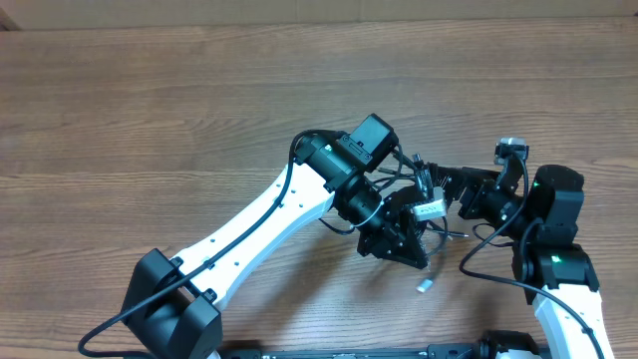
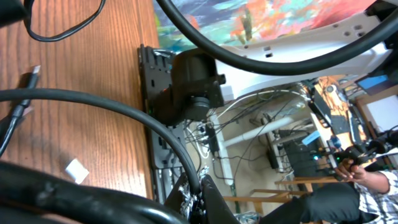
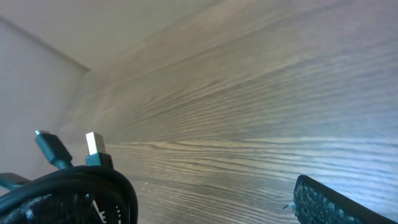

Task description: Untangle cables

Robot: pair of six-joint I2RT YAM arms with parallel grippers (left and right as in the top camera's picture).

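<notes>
A brown wood-grain tabletop (image 1: 199, 100) is filling the overhead view. The cables (image 1: 423, 185), thin black cords bunched in a knot, are sitting right of the tabletop's middle, toward its near edge, between the two grippers. The left gripper (image 1: 404, 239) is extending from the near left corner and is holding its jaws clenched tight amid the knot; whether a cord is pinched between them cannot be told. The right gripper (image 1: 457, 191) is facing the knot from the right with its jaws spread wide, grasping nothing. In its wrist view one finger pad (image 3: 329, 200) is standing well apart from the cords, and a silver USB plug (image 3: 93, 144) is sticking up from the bundle. A small white piece (image 1: 426, 285) is lying alone on the wood, near the knot on its near-edge side.
</notes>
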